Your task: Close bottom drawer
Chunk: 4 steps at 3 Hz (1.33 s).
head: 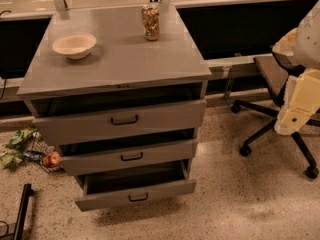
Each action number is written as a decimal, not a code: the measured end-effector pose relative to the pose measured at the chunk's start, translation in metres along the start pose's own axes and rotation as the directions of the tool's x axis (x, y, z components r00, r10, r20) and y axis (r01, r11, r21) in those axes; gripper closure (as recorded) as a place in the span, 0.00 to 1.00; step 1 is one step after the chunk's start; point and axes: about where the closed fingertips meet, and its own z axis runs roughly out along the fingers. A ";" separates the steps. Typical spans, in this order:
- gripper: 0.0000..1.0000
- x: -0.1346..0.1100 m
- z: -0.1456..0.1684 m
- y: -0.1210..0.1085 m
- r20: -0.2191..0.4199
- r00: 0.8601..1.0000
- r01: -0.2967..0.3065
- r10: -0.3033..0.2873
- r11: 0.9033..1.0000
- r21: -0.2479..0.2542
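Speckled floor (pixel 240 199) bearing grey cabinet (pixel 130 56); bowl (pixel 74 45), can (pixel 150 21) sitting on top. Bottom drawer (pixel 160 190) sticking out furthest. Gripper (pixel 295 111) hanging right, beside office chair (pixel 270 74); opening: cannot tell.

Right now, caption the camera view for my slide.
The bottom drawer stands open; the gripper hangs off to the right by the office chair, clear of the cabinet.

Floor (pixel 150 224) before bottom drawer (pixel 135 196) free; tool (pixel 292 118) far right, beside chair (pixel 270 71).
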 end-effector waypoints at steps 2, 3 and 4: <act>0.26 -0.008 0.013 -0.004 0.103 0.994 -0.020 0.019 1.000 0.011; 0.49 -0.041 0.068 0.003 0.217 0.976 0.007 0.001 0.999 -0.034; 0.72 -0.080 0.154 0.017 0.328 0.943 0.085 -0.051 0.992 -0.090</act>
